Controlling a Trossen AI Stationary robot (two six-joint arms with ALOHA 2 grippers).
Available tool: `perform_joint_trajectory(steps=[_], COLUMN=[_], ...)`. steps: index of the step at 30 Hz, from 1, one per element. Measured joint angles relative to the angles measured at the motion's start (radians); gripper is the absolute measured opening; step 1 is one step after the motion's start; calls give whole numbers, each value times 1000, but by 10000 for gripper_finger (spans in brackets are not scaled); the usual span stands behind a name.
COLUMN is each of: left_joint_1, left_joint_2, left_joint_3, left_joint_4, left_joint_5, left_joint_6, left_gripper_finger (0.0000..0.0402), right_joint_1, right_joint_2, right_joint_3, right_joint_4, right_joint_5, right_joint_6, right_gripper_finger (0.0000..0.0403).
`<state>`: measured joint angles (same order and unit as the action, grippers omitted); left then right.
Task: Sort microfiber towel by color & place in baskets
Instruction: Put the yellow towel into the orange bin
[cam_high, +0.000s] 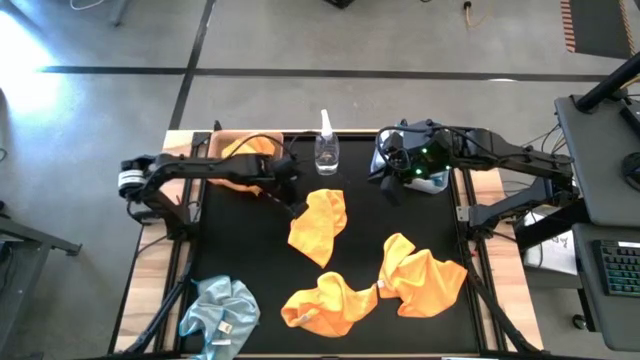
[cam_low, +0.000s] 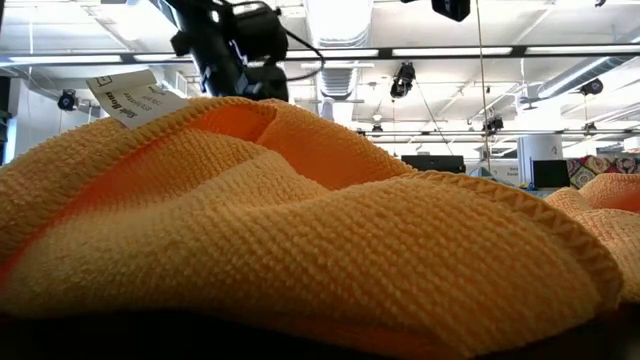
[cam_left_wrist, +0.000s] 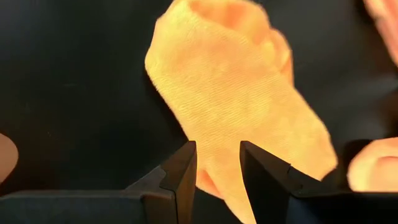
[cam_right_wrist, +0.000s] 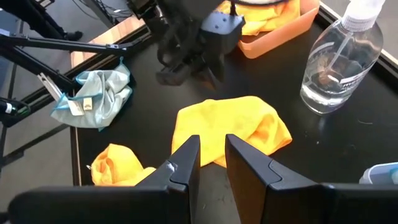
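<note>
High view: crumpled bright orange microfiber towel (cam_high: 319, 225) lies just below clear spray bottle (cam_high: 327, 150); left gripper (cam_high: 296, 211) at its upper-left corner, right gripper (cam_high: 392, 187) near bottle's right.
L wrist: fingers (cam_left_wrist: 183, 174) slightly apart, gripping nothing.
R wrist: fingers (cam_right_wrist: 186, 163) narrowly apart, empty, above towel.

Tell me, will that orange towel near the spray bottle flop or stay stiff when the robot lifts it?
The orange towel lies crumpled in soft folds, so it would likely droop. It looks thin, so probably light. Its nubbly weave should grip the left gripper rather than slip.
</note>
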<state>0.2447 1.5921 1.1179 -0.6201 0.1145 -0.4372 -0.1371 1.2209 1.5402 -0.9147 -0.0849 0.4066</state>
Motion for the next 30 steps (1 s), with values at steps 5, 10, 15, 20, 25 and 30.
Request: perform_joint_trajectory(steps=[5,10,15,20,25,30], left_joint_1=[-1,-4,-6,-6,-6,-6], left_joint_2=[62,122,165,206,245,276], left_joint_3=[0,0,0,0,0,2], left_joint_4=[3,26,63,69,74,89], left_joint_5=[0,33,37,38,43,80], left_joint_6=[-15,-28,-47,-47,-46,-46], left_gripper_finger=[107,107,107,107,107,107], right_joint_1=[0,0,0,0,0,0], right_joint_2=[0,0,0,0,0,0], right_joint_3=[0,0,0,0,0,0], right_joint_4=[-19,-31,-46,-60,-67,-74], right_joint_5=[0,0,0,0,0,-1], right_joint_6=[-12,-14,-14,-14,-14,-14], right_gripper_finger=[68,68,68,68,68,68])
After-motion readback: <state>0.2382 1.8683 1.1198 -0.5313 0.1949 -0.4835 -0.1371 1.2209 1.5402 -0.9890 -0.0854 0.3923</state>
